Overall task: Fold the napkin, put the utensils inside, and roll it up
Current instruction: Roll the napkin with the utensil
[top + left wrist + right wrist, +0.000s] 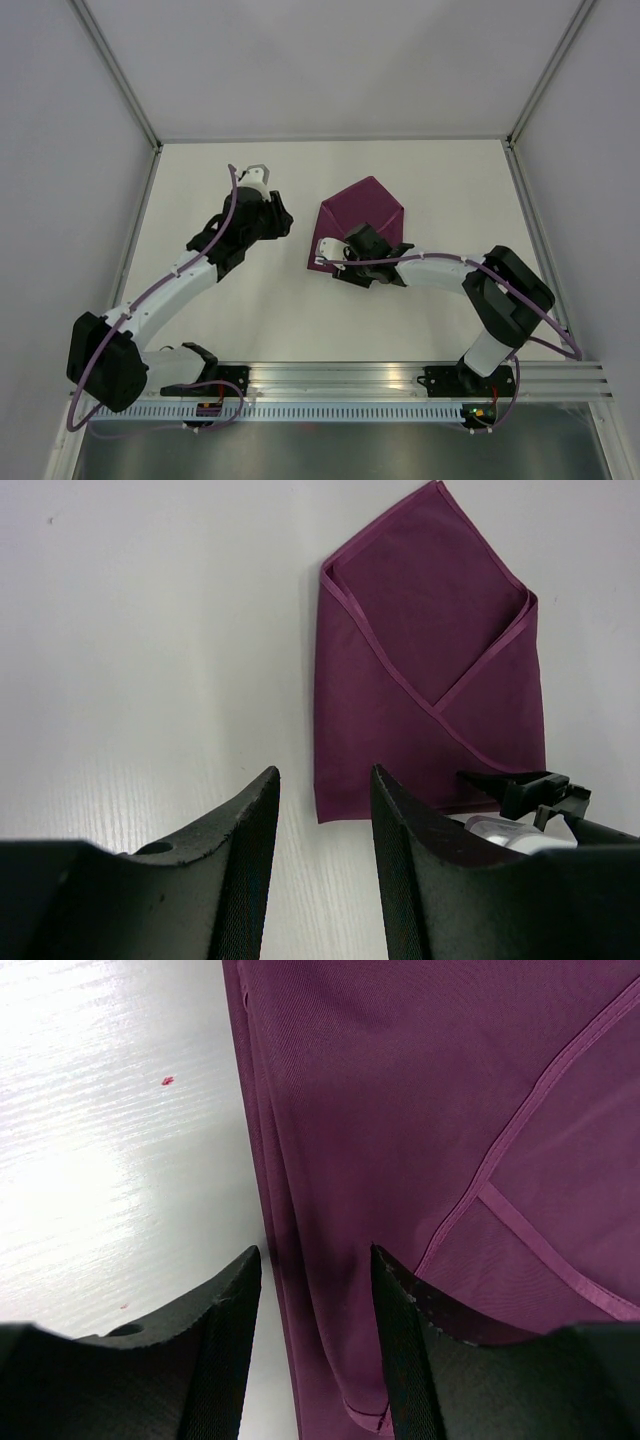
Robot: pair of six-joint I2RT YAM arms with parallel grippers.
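**A:** A white worktop (430,190), glossy and faintly streaked, with pale walls on three sides; the napkin (400,680) lies right of centre, folded into a pointed envelope with two flaps crossing on top; where is the knife?

**B:** It shows in none of the views; it may be tucked under the flaps, but I cannot tell.

**A:** And the pincers?

**B:** The right pincer (315,1255) stands parted astride the napkin's near edge; one finger is over bare worktop, the other over cloth; the stacked layers lie flat between them, nothing pinched. The left pincer (324,772) hangs well apart to the left, jaws parted on nothing.

**A:** So the roll begins at that edge?

**B:** That is my reading. To do it well, go low enough that the outer finger slips beneath every layer, not just the top one; close on the whole stack; then turn it over slowly toward the far side, keeping the roll tight. The left pincer could pin the opposite flap so the cloth does not skate.

**A:** What of the cloth itself?

**B:** Deep purple-magenta with a fine weave and a slight sheen; it looks limp and thin. A lighter stitched hem (480,680) makes a raised ridge where the flaps meet. On so smooth a surface I would expect it to slide and spring open if let go early.
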